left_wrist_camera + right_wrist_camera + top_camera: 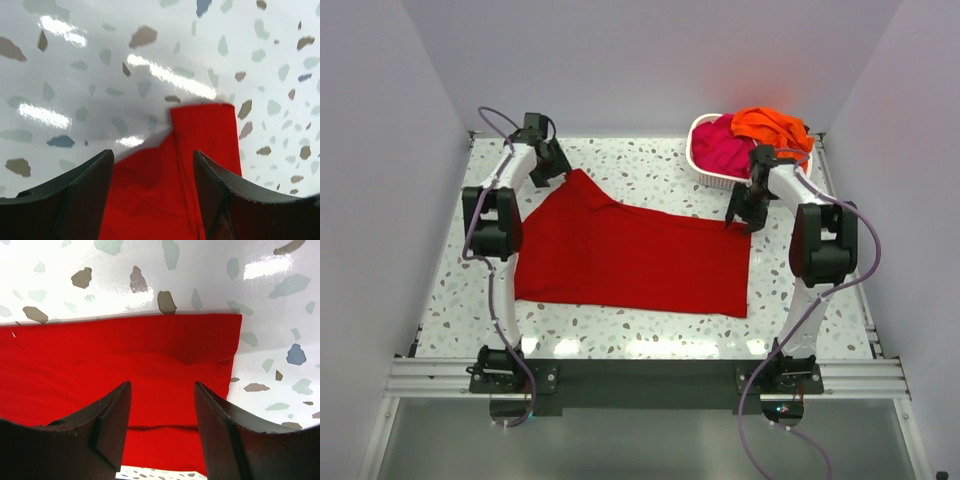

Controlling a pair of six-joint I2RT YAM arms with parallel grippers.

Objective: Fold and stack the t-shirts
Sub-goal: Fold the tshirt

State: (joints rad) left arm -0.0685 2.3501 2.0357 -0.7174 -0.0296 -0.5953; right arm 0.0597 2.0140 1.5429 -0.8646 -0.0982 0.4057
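The deep red t-shirt runs off the bottom edge of the left wrist view, partly behind the left end effector's fingers. The right wrist view cuts it off at left. From above, the orange t-shirt covers part of the magenta t-shirt, and both hide the basket's inside.

The white speckled table is carrying two things: a deep red t-shirt is lying folded flat across its middle, one sleeve pointing far-left, and a white slatted basket is sitting in its far right corner.
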